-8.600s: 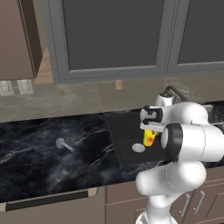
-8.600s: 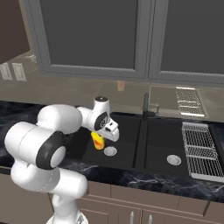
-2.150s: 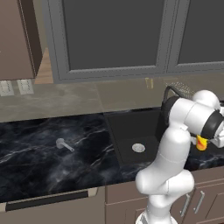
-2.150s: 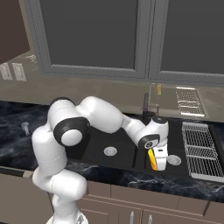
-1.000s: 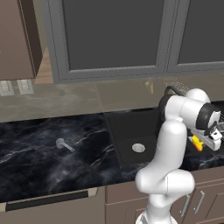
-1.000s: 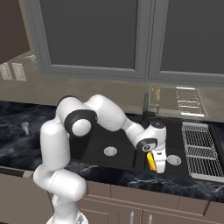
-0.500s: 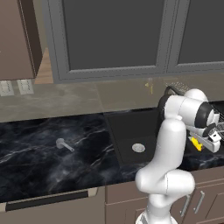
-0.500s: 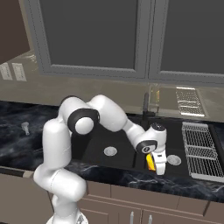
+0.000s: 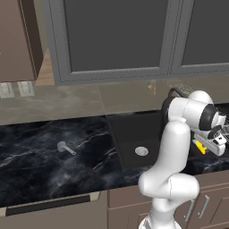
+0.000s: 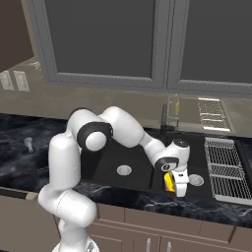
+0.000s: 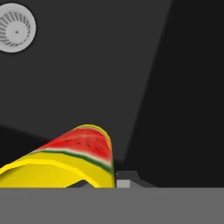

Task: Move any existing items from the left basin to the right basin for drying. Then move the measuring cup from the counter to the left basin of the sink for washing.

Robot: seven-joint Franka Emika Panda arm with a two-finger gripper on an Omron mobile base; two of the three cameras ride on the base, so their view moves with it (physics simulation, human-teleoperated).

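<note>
Over the last couple of seconds I've brought the yellow item (image 10: 169, 181) down lower into the right basin (image 10: 206, 165), and against half a second ago the hand has barely shifted — the descent looks close to finished. From the hand view the item (image 11: 65, 164) sits right at the fingertips, a yellow body with a red, watermelon-like face, and the fingers are pressed nearly together on it, so I read it as pinched and not yet released. The gripper (image 10: 173, 184) hangs low over the right basin's floor, just left of its silver drain (image 10: 196, 180); whether the item already touches the black floor I cannot tell. In the left base view the gripper (image 9: 205, 146) shows at the far right with the yellow item (image 9: 200, 146) peeking out beneath the wrist. The left basin (image 9: 134, 129) now holds nothing but its own drain (image 9: 141, 151), so the first half of the job is, in my judgement, all but done — what remains is letting go and lifting clear. The measuring cup (image 9: 65, 147) lies untouched on the counter (image 9: 36, 161), well to the left of the sink; the right base view has it (image 10: 28, 143) at the far left edge. The wire dish rack (image 10: 224, 170) sits over the right side of the right basin, apart from the hand.
</note>
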